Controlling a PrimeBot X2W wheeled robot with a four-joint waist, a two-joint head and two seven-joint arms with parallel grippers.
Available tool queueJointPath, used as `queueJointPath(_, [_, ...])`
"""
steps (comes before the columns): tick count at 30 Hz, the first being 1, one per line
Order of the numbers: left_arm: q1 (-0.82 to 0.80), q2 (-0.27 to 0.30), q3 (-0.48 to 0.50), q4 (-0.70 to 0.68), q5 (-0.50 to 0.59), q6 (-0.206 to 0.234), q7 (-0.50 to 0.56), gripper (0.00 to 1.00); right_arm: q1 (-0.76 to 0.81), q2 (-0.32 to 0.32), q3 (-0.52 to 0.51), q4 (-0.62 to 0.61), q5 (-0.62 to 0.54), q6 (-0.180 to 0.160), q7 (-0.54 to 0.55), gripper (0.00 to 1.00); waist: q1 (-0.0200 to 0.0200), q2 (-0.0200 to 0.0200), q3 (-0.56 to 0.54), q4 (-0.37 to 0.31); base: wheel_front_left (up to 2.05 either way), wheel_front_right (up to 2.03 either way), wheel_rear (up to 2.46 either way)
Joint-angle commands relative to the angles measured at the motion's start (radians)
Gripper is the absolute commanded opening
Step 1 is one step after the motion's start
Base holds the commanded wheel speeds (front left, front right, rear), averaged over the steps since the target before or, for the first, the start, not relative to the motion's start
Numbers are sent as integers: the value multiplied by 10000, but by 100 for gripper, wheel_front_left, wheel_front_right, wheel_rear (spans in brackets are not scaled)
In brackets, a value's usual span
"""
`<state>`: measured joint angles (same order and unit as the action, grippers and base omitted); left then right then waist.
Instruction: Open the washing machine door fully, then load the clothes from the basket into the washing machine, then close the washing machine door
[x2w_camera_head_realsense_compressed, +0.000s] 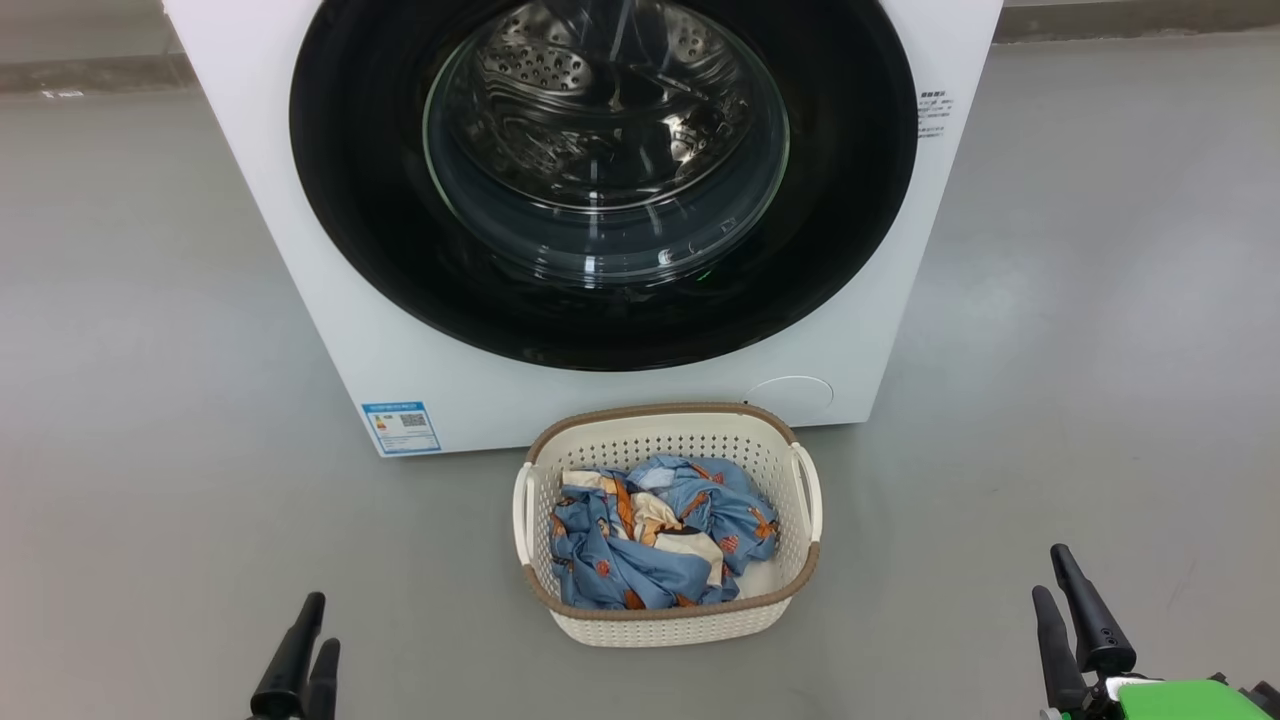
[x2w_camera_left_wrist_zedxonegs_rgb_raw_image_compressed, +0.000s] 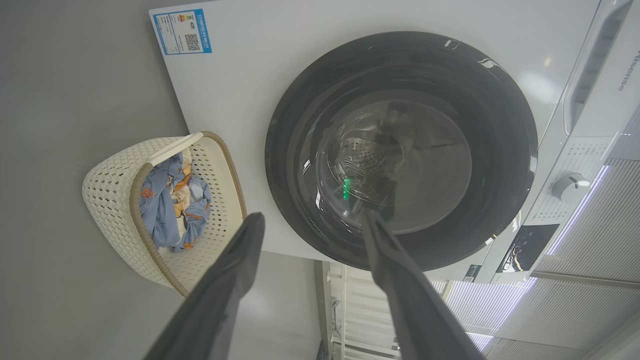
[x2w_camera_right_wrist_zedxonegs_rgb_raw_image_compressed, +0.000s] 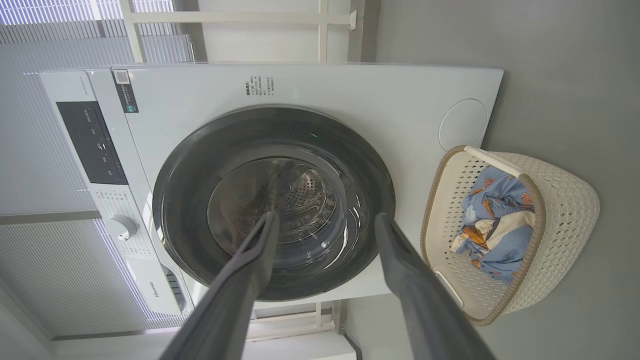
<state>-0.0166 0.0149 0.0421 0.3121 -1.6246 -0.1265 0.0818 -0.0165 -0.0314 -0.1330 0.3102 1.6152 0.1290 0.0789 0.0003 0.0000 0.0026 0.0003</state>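
Two grippers sit low at the near edge of the head view, both empty. The left gripper (x2w_camera_head_realsense_compressed: 320, 625) hangs over bare floor (x2w_camera_head_realsense_compressed: 150, 400). Its wrist view shows the jaws spread with nothing between them, aimed at the machine's front. Next comes the blue label (x2w_camera_head_realsense_compressed: 401, 428) at the lower left corner of the washing machine (x2w_camera_head_realsense_compressed: 300, 250). The washing machine door (x2w_camera_head_realsense_compressed: 360, 200) lies shut, flush against the white front, and the steel drum (x2w_camera_head_realsense_compressed: 560, 70) is seen only through its glass. So the first step, I judge, is not yet begun. Centred below the door, just before the machine's foot, stands the basket (x2w_camera_head_realsense_compressed: 660, 412) with the clothes (x2w_camera_head_realsense_compressed: 650, 545) heaped inside, none hanging over the rim. It is probably set there so each garment has a short way to the drum, though it may stand in the door's swing. The right gripper (x2w_camera_head_realsense_compressed: 1050, 572) sits right of the basket, well apart from it. Its jaws are likewise spread and empty, presumably ready for the door's edge.
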Motion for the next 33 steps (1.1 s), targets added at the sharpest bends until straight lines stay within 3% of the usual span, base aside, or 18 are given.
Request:
queueJointPath(1, [-287,129,1,-310,-11,-14,-76,100,-175,-69,76,-324,-157,2,-70,100,0,0,8,1,0,0,0])
queueJointPath(17, [-363,161,-101,-440,426,-18,-546,100,-133,-86,89,-545,-776,4,-537,100,-2,0,0,28,0,0,0])
queueJointPath(33, [-423,192,114,-1168,1916,-22,-1018,100,-192,-103,55,-1301,-2682,6,-1005,100,-2,0,-1,65,0,0,0])
